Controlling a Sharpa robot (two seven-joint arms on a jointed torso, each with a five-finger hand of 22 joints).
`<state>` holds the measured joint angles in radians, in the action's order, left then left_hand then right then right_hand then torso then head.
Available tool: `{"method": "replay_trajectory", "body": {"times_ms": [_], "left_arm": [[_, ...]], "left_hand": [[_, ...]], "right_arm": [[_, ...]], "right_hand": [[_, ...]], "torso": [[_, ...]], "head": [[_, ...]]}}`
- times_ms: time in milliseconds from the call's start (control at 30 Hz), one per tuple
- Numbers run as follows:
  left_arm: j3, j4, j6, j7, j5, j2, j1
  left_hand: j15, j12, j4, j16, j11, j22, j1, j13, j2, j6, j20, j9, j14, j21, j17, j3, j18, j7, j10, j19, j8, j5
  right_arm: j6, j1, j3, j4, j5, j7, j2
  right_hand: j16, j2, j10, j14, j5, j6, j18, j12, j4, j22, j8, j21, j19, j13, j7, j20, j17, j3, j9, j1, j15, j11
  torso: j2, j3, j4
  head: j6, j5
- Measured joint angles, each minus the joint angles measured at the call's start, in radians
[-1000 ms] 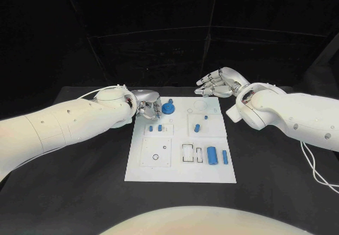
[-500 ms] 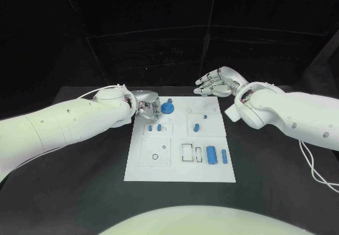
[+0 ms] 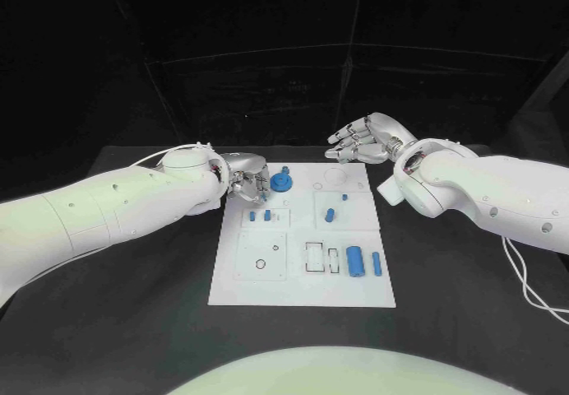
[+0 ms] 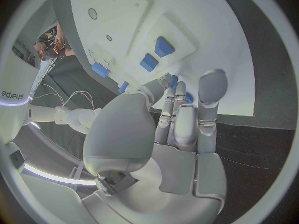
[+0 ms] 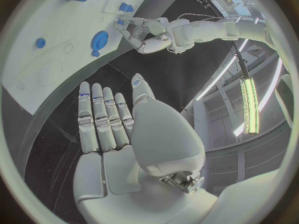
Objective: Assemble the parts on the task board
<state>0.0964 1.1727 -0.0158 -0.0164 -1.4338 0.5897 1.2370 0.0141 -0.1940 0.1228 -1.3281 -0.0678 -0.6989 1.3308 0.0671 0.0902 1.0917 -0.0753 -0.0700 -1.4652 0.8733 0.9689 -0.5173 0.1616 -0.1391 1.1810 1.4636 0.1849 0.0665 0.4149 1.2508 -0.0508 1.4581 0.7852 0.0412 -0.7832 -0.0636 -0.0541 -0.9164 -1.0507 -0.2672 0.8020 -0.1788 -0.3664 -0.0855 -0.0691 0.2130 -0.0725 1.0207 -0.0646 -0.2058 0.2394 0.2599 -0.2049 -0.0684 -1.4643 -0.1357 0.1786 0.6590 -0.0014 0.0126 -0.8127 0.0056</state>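
A flat white rectangular task board [image 3: 238, 284] lies in the middle of the black tabletop [image 3: 118, 321]. At the board's far left corner stands a round blue knob-shaped part [image 3: 281, 181], upright on the board. The left silver hand [image 3: 246, 183] sits just beside this knob, at the board's left edge, with its fingers [image 4: 207, 92] curled downward toward the board surface; in the left wrist view the fingertips reach close to a bit of blue, but whether they actually pinch the knob cannot be told.

The right silver hand [image 3: 365, 137] hangs above the tabletop past the board's far right corner, well apart from every part. Its fingers [image 5: 99, 117] are stretched out side by side with the palm bare, holding nothing.

Elsewhere on the board, two small blue pegs [image 3: 260, 216] stand side by side on a raised oblong plate below the knob. A short blue cylinder [image 3: 330, 216] lies on the neighbouring raised plate to the right, with a tiny blue stud [image 3: 345, 197] above it. Nearer the robot, a thick blue cylinder [image 3: 357, 262] and a thinner blue rod [image 3: 377, 262] lie parallel, next to rectangular slots [image 3: 316, 257].
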Motion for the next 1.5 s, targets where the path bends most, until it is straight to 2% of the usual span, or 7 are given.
{"method": "replay_trajectory", "body": {"times_ms": [67,167,267,467,933,1167,1500], "left_arm": [[0.000,-0.001,0.000,0.000,0.000,-0.001,0.000],[0.000,-0.003,0.001,0.001,0.000,-0.002,0.000],[0.000,-0.004,0.002,0.001,0.001,-0.004,0.000],[0.001,-0.008,0.003,0.002,0.001,-0.005,-0.001],[0.001,-0.007,0.005,0.002,0.002,-0.003,-0.001],[0.001,0.002,-0.003,-0.002,0.003,0.010,-0.001],[0.001,0.011,-0.025,-0.012,0.007,0.026,-0.002]], "left_hand": [[0.000,0.010,0.000,0.001,0.000,-0.001,-0.005,0.001,0.004,-0.001,0.000,0.000,0.000,0.000,-0.003,0.000,0.000,-0.001,0.000,0.000,-0.005,0.000],[0.000,0.029,-0.001,0.001,-0.014,-0.002,-0.017,-0.003,0.017,-0.017,0.000,0.004,0.000,0.000,-0.010,0.010,0.000,-0.017,-0.024,0.000,-0.025,0.000],[-0.001,0.048,-0.001,0.001,-0.024,0.001,-0.027,-0.004,0.027,-0.040,0.000,0.006,-0.001,0.000,-0.018,0.018,0.000,-0.022,-0.049,0.000,-0.043,0.000],[-0.012,0.071,0.003,0.001,-0.036,0.024,-0.027,-0.004,0.027,-0.049,-0.010,0.006,0.003,-0.021,-0.034,0.028,0.000,-0.030,-0.086,-0.010,-0.057,0.000],[-0.015,0.075,0.003,0.001,-0.036,0.029,-0.027,-0.004,0.027,-0.049,-0.010,0.006,0.000,-0.021,-0.039,0.028,0.000,-0.030,-0.086,-0.010,-0.057,0.000],[-0.018,0.079,0.010,0.004,-0.039,0.032,-0.033,-0.004,0.042,-0.054,-0.013,0.006,0.004,-0.025,-0.046,0.040,0.000,-0.036,-0.097,-0.013,-0.068,0.007],[-0.018,0.083,0.012,0.004,-0.042,0.032,-0.033,-0.004,0.042,-0.061,-0.016,0.006,0.004,-0.025,-0.048,0.048,0.000,-0.036,-0.099,-0.016,-0.075,0.007]], "right_arm": [[0.000,0.000,0.000,0.000,0.000,0.000,0.000],[-0.001,0.000,0.000,0.000,0.000,-0.001,0.001],[-0.002,0.000,0.000,0.000,0.000,-0.001,0.001],[-0.002,0.000,0.000,-0.001,0.000,-0.001,0.001],[-0.003,0.000,0.000,0.000,0.000,-0.001,-0.001],[-0.003,0.000,0.000,-0.003,0.000,-0.001,-0.002],[-0.003,0.000,0.000,-0.008,0.000,-0.001,-0.002]], "right_hand": [[0.000,0.000,0.000,0.000,0.000,0.000,0.000,0.000,0.000,0.000,0.000,0.000,0.000,0.000,0.000,0.000,0.000,0.000,0.000,0.000,0.000,0.000],[0.000,0.000,0.000,-0.004,0.000,0.000,0.000,0.000,0.000,0.000,0.004,0.000,0.000,0.000,0.000,0.000,-0.004,0.000,0.000,0.000,0.004,0.000],[0.000,0.000,0.000,-0.004,0.000,0.000,0.000,0.000,0.000,0.000,0.004,0.000,0.000,0.000,0.000,0.000,-0.004,0.000,0.000,0.000,0.004,0.000],[0.000,0.000,0.000,-0.004,0.000,0.000,0.000,0.000,0.000,0.000,0.004,0.000,0.000,0.000,0.000,0.000,-0.004,0.000,0.000,0.000,0.004,0.000],[0.000,0.000,0.000,-0.004,0.000,0.000,0.000,0.000,0.000,0.000,0.004,0.000,0.000,0.000,0.000,0.000,-0.004,0.000,0.000,0.000,0.004,0.000],[0.000,0.000,0.000,-0.003,0.000,0.000,0.000,0.000,0.000,0.000,0.004,0.000,0.000,0.000,0.000,0.000,-0.004,0.000,0.000,0.000,0.004,0.000],[0.000,0.000,0.000,-0.003,0.000,0.000,0.000,0.000,0.000,0.000,0.004,0.000,0.000,0.000,0.000,0.000,-0.004,0.000,0.000,0.000,0.003,0.000]], "torso": [[0.000,0.0000,0.0001],[0.000,0.0000,0.0001],[0.000,0.0000,0.0002],[0.000,0.0000,0.0002],[0.000,0.0000,0.0002],[0.000,-0.0006,0.0002],[0.000,-0.0007,0.0003]], "head": [[0.000,0.000],[0.000,0.000],[0.000,0.001],[-0.001,0.001],[-0.002,0.000],[-0.001,-0.001],[-0.002,0.000]]}}
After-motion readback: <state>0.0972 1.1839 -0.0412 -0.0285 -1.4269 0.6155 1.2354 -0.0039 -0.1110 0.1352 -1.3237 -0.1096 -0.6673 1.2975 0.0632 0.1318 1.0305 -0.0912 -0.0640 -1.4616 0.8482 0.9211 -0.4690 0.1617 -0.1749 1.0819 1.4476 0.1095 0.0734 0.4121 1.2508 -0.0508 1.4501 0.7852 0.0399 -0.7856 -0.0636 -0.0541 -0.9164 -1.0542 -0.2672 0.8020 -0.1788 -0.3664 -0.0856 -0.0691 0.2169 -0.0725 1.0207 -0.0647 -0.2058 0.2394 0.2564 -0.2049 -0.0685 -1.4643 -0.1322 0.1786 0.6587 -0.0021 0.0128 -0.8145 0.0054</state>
